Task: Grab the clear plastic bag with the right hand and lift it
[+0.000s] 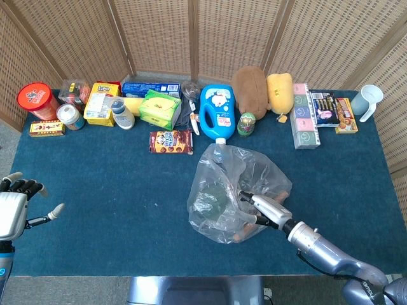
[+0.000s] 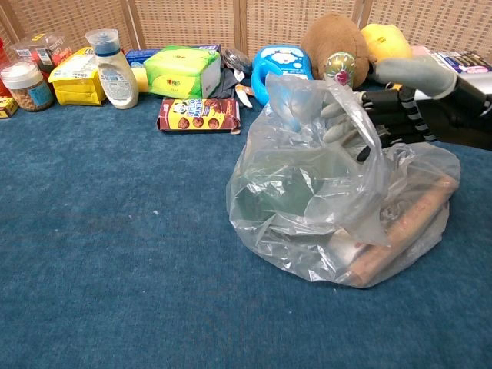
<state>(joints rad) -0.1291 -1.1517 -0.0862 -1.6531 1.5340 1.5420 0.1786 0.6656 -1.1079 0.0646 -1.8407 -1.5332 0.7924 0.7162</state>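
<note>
A: Where the blue table cloth [image 1: 114,190] lay bare at centre, noted the clear plastic bag [image 1: 219,203], resting on the cloth, crumpled and puffed up. Just in front of the blue detergent bottle [image 1: 217,112].

B: Contents?

A: Something dark green inside, plus a brown stick-like item [image 2: 407,223] low on the right side in the chest view. Otherwise blurred by the film.

B: Right hand?

A: Seen at the bag's right side [image 1: 266,210]. Fingers [image 2: 338,123] pressed into the upper folds of the plastic in the chest view, partly behind the film. Unable to tell whether closed on the plastic or merely pushed against it.

B: Left hand?

A: Found near the left edge in the head view [image 1: 16,206], well apart from the bag. Fingers spread, holding nothing.

B: Back row?

A: Logged along the screen: red canister [image 1: 38,100], yellow box [image 1: 102,103], green tissue pack [image 1: 159,109], brown plush [image 1: 250,84], yellow plush [image 1: 280,92], pale cup [image 1: 370,100]. Cookie box [image 1: 171,142] lying flat, between the tissue pack and the bag.
</note>
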